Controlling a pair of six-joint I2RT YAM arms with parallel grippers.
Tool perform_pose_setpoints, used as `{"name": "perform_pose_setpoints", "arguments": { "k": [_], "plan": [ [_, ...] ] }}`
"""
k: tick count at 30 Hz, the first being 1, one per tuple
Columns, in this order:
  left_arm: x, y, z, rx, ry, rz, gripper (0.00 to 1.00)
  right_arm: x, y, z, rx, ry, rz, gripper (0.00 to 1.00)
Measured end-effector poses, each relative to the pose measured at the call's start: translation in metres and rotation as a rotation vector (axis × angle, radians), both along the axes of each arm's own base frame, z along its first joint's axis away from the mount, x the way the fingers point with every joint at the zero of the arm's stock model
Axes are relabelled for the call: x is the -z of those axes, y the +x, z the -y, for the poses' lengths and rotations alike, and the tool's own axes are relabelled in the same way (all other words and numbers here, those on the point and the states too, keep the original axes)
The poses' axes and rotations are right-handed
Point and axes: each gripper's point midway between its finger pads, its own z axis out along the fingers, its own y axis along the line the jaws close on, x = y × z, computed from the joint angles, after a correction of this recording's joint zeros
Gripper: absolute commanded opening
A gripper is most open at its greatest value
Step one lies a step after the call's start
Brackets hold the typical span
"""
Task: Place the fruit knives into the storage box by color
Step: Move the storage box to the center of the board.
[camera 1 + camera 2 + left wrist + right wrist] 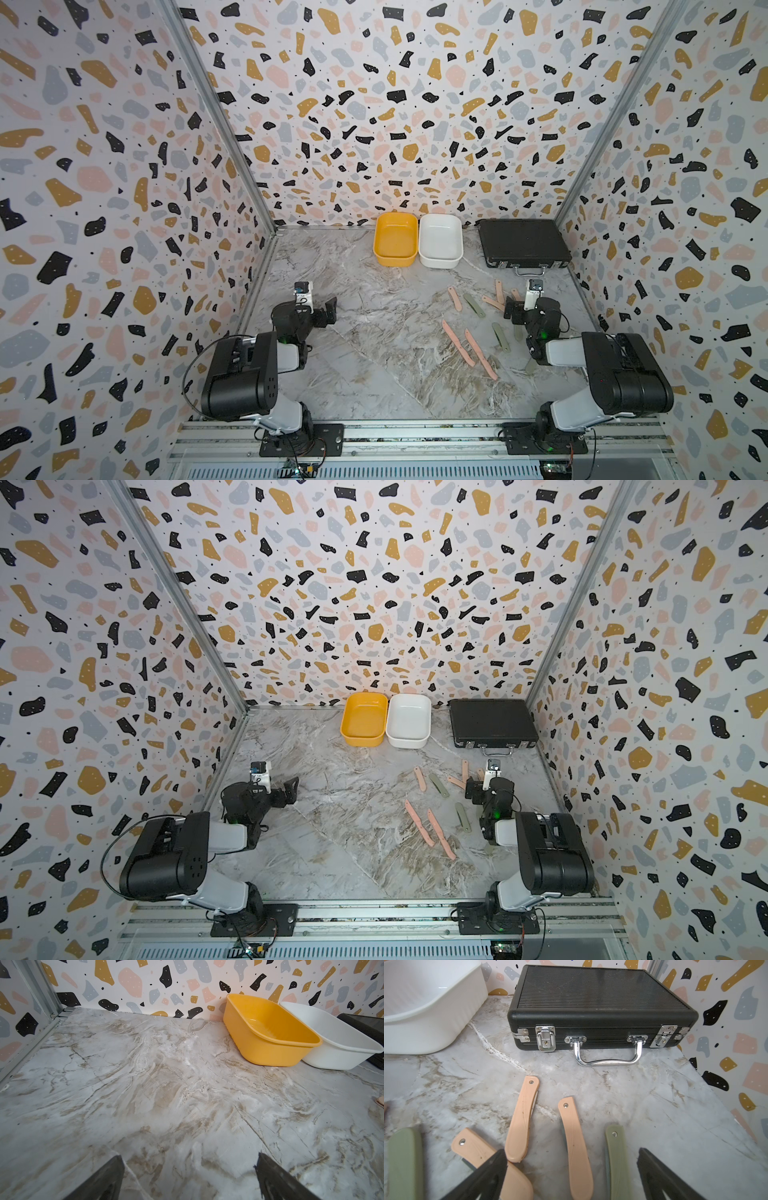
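Marble-patterned tabletop (374, 386) carries all the slim plastic fruit knives (458, 343), pale pink and sage green, loose on the right arm's side. None is yet in the rectangular yellow plastic tub (395, 259) or the rectangular white plastic tub (440, 262), which stand side by side at the back wall next to a closed ribbed black carrying case (521, 243). The right gripper (571, 1158) hangs low over the scatter, jaws wide apart and empty. In its wrist view one pale-pink knife (576, 1147), riveted at its far end, lies between the fingers (492, 1169). Its long axis runs away from the pincer toward the case, crossing the line on which the jaws close. A sage-green knife (615, 1163) lies just beside it, roughly parallel. A second pink knife (475, 1151) passes under one finger, possibly touching it; the view is too close to say. The left gripper (188, 1159), likewise spread and empty, faces bare marble well apart from the knives, which makes the right arm plainly the nearer
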Motion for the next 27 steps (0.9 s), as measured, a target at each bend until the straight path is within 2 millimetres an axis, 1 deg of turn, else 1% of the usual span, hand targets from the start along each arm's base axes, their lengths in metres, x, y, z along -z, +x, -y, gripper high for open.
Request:
{"name": "perform_pose_setpoints", "arguments": {
  "k": [11, 14, 17, 19, 20, 22, 24, 25, 27],
  "plan": [
    [0.0, 0.0, 0.0, 0.0, 0.0, 0.0, 0.99, 0.0, 0.0, 0.0, 0.0, 0.0, 0.0, 1.0],
    [-0.001, 0.0, -0.001, -0.006, 0.003, 0.004, 0.99, 0.0, 0.0, 0.003, 0.015, -0.005, 0.001, 1.0],
    [-0.004, -0.001, -0.003, -0.016, 0.004, 0.0, 0.99, -0.005, -0.003, 0.011, 0.062, -0.014, 0.018, 1.0],
    [-0.012, -0.004, -0.003, -0.021, 0.003, -0.018, 0.99, -0.015, -0.009, 0.015, 0.091, -0.018, 0.038, 1.0],
    [-0.019, -0.003, -0.004, -0.027, 0.005, -0.027, 0.99, -0.024, -0.011, 0.018, 0.106, -0.019, 0.056, 1.0],
    [-0.046, 0.007, -0.01, -0.049, 0.012, -0.027, 0.99, -0.048, -0.016, 0.023, 0.14, -0.013, 0.108, 1.0],
    [-0.084, 0.024, -0.02, -0.085, 0.024, -0.017, 0.99, -0.079, -0.021, 0.028, 0.183, 0.022, 0.179, 1.0],
    [-0.101, 0.031, -0.025, -0.102, 0.031, -0.011, 0.99, -0.091, -0.022, 0.029, 0.196, 0.043, 0.208, 1.0],
    [-0.134, 0.043, -0.036, -0.143, 0.045, -0.007, 0.99, -0.119, -0.023, 0.027, 0.205, 0.11, 0.259, 1.0]
  ]
}}
